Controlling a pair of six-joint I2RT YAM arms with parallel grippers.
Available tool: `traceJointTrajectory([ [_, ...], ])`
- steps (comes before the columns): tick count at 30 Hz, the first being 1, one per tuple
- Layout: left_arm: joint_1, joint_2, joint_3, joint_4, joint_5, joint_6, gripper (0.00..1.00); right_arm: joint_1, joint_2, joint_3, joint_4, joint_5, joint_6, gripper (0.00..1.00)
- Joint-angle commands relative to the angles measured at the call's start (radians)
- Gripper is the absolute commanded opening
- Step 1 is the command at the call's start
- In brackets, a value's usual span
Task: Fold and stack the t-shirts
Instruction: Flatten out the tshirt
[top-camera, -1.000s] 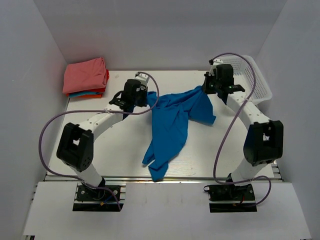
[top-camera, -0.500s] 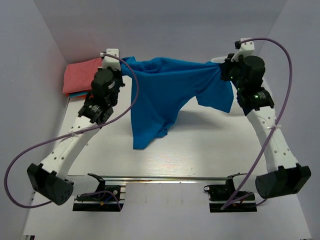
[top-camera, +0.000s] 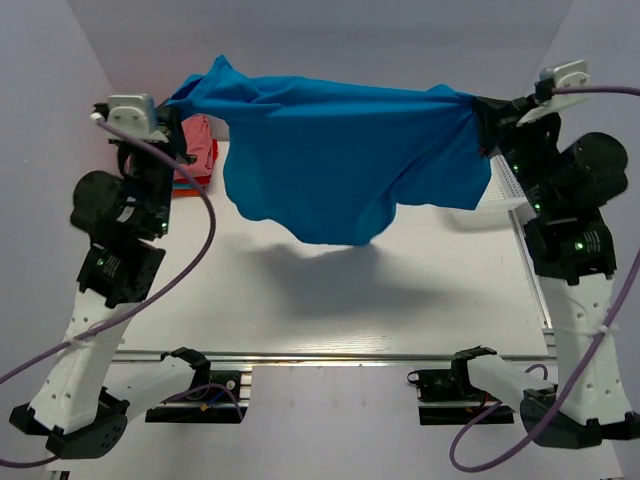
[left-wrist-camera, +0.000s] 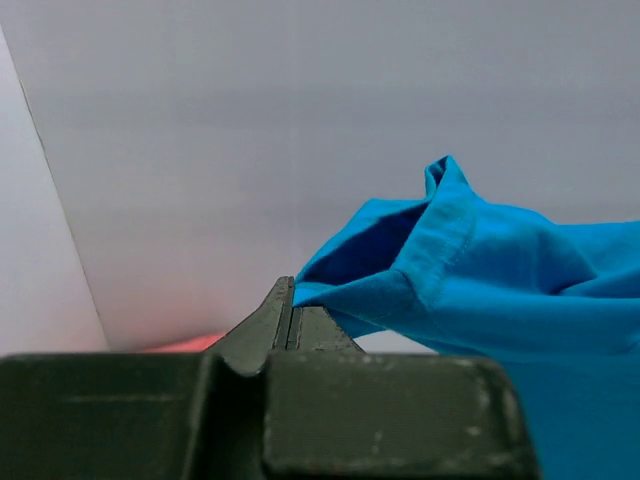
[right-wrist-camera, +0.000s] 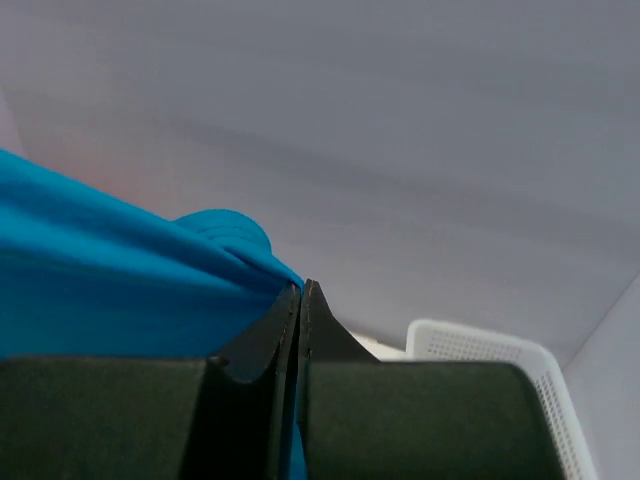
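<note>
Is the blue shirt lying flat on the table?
No, the blue shirt hangs in the air above the table, stretched between the left gripper and the right gripper, each pinching one edge.

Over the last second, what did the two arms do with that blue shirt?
The left gripper and right gripper swung up and apart, lifting the blue t-shirt off the table; it now hangs spread in the air between them. Both stayed shut on it. The folded stack and white basket did not move.

Left end effector, right end effector — both raised high, clamped.
</note>
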Motion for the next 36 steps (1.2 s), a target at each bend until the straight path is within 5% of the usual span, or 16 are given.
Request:
traceJointTrajectory([
  [1,0.008,-0.05,0.065,-0.025,0.029,0.029,0.0,-0.006,-0.063,0.054,0.017,-0.042,-0.05,0.0],
  [22,0.008,-0.162,0.271,-0.177,0.224,-0.002,0.0,-0.006,-0.272,0.168,-0.039,-0.277,-0.077,0.0],
  [29,0.018,-0.162,0.253,-0.195,0.264,-0.037,0.0,-0.008,-0.294,0.067,0.003,-0.295,-0.044,0.0],
  [36,0.018,-0.133,0.069,-0.102,0.181,-0.048,0.0,-0.009,-0.283,-0.169,0.171,-0.277,0.005,0.0],
])
